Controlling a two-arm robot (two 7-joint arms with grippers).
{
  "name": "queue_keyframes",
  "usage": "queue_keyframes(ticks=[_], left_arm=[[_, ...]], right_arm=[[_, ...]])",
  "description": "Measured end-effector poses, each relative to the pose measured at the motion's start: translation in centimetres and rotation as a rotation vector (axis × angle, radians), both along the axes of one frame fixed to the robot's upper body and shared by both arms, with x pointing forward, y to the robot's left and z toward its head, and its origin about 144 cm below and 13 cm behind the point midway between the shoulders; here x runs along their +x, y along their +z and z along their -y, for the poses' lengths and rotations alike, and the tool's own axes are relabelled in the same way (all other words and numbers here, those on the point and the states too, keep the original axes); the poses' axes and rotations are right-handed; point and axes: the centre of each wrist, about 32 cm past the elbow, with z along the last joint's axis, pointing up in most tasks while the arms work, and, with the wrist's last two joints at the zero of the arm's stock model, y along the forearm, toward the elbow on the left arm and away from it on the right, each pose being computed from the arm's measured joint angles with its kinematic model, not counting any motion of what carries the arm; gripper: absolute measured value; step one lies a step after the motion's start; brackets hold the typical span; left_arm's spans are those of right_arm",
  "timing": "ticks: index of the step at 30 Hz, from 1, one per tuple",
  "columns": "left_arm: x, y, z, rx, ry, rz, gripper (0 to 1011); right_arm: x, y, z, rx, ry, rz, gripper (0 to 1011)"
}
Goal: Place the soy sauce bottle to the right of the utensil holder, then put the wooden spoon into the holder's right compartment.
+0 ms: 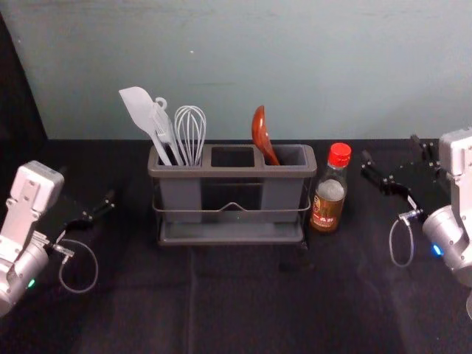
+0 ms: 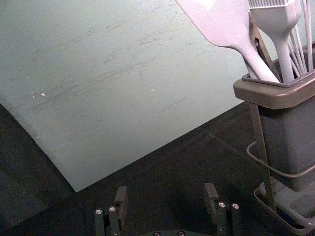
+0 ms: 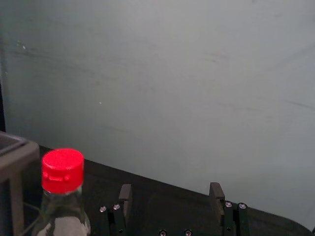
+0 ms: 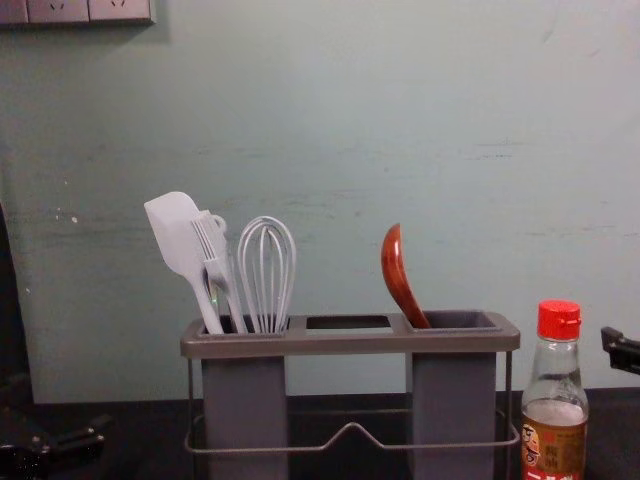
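Head view: bottle (image 1: 327, 208) right of holder (image 1: 232, 172), spoon (image 1: 260, 134) in right compartment (image 1: 295, 155); nothing left, I judge. My left hand (image 2: 166, 191) and right hand (image 3: 171, 189) flank them, spread.

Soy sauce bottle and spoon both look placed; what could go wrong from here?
The open right gripper is beside the soy sauce bottle, so a swing inward might tip it.

The bottle stands close to the holder; a nudge could knock them together.

The white spatula leans out over the holder's left side, toward the open left gripper, and might get caught if that arm rises inward.
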Motion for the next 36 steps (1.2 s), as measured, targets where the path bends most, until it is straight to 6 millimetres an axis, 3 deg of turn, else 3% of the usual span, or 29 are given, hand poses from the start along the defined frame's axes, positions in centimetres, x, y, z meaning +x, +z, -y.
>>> queue_keyframes(ticks=[36], left_arm=[[0.00,0.00,0.00,0.000,0.000,0.000,1011]], right_arm=[[0.25,-0.45,-0.37,-0.007,0.002,-0.018,1002]])
